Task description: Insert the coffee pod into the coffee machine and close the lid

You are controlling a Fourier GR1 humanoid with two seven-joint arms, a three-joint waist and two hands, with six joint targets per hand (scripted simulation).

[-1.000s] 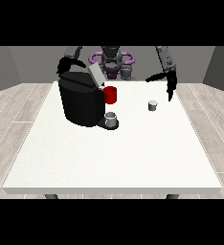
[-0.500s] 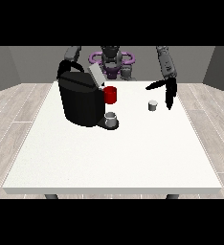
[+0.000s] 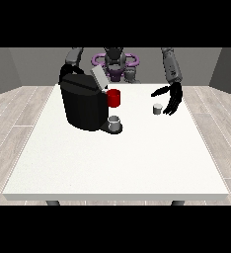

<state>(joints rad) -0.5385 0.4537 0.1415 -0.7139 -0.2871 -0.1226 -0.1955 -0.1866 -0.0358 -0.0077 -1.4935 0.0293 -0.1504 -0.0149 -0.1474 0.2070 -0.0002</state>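
White table (image 3: pixel 117 163); red pod holder; grey wood floor (image 3: pixel 19 108).

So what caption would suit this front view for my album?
Robot hand hovers by the pod on the table; coffee machine lid up.

Single front view. The camera stands across the table (image 3: pixel 112 163) from the robot (image 3: pixel 115 62), raised, looking down and toward it. The whole tabletop is framed, its near edge lowest. The robot appears small at the far edge.
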